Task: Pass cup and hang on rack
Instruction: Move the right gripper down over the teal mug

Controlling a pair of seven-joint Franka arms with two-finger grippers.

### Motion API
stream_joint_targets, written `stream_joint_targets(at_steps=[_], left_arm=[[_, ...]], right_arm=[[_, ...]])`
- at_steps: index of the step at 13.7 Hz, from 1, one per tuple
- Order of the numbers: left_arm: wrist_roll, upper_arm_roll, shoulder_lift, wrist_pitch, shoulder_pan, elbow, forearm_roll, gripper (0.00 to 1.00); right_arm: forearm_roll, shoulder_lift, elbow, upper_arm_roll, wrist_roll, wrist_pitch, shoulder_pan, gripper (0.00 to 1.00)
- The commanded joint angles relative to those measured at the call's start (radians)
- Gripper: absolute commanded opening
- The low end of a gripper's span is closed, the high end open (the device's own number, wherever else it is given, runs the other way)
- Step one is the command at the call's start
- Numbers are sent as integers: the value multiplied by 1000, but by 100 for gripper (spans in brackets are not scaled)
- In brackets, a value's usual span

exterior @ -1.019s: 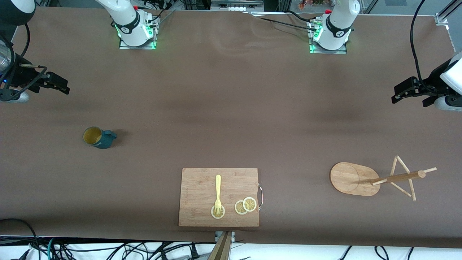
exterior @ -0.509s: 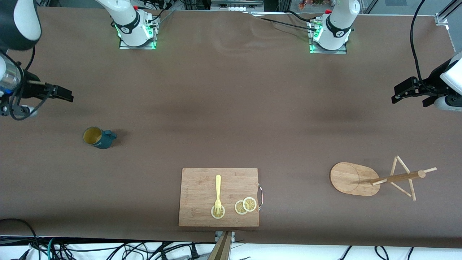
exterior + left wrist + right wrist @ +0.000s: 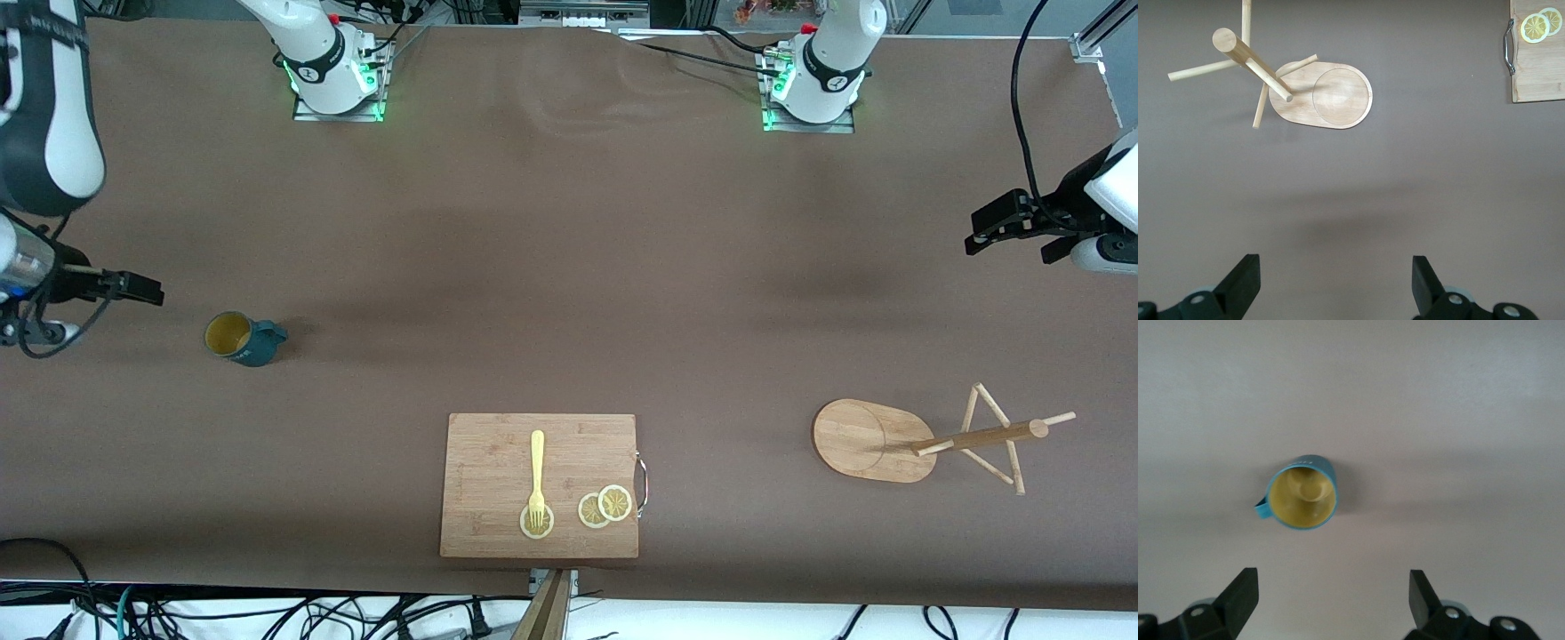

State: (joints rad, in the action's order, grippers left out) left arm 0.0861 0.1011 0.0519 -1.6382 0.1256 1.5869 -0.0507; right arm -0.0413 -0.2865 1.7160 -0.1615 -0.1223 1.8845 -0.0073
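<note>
Front view: cup [image 3: 241, 339] stands upright on the brown table [image 3: 569, 267], toward the right arm's end, handle turned toward the table's middle; nothing touches it.
Right gripper [image 3: 133, 287]: up in the air over bare cloth just beside the cup, at the right arm's edge of the table; fingers spread wide in the right wrist view, holding nothing.
Right wrist view: cup [image 3: 1302, 493] sits ahead of the spread fingertips [image 3: 1241, 589], yellowish inside facing up; looks lined up for a pick, not yet made.
Left gripper [image 3: 1009, 224]: waits in the air at the left arm's end of the table; fingers spread apart in the left wrist view, nothing between them.
Rack [image 3: 925, 439]: bamboo mug tree toward the left arm's end, well apart from the cup; oval base flat on the cloth, post and pegs lean outward in this steep view.
Why placed so: cup and rack sit at separate ends, so likely one arm picks, hands over mid-table, and the left arm hangs.
Cutting board [image 3: 540, 485]: near the front edge, midway, carrying a yellow fork [image 3: 536, 478] and lemon slices [image 3: 605, 507]; not in the direct line.
Open room: wide bare cloth around the cup and across the middle, farther from the camera than the board; good space for a handover.
Edges: cup is well in from the table edge; pegs are thin, so the handle needs careful aiming.
</note>
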Motion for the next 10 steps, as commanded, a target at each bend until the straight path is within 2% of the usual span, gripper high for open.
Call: stream_joint_targets(at_steps=[1, 4, 8, 10], left_arm=[[11, -1, 14, 5, -1, -28, 3, 100], [11, -1, 16, 5, -1, -28, 2, 100], [11, -1, 16, 1, -3, -28, 0, 100], [15, 0, 16, -37, -1, -28, 3, 100]], right_arm=[[-5, -103, -4, 7, -19, 95, -8, 99], [1, -152, 75, 7, -17, 287, -8, 97], [1, -160, 135, 7, -19, 294, -8, 93], [1, -169, 151, 7, -20, 301, -10, 79]])
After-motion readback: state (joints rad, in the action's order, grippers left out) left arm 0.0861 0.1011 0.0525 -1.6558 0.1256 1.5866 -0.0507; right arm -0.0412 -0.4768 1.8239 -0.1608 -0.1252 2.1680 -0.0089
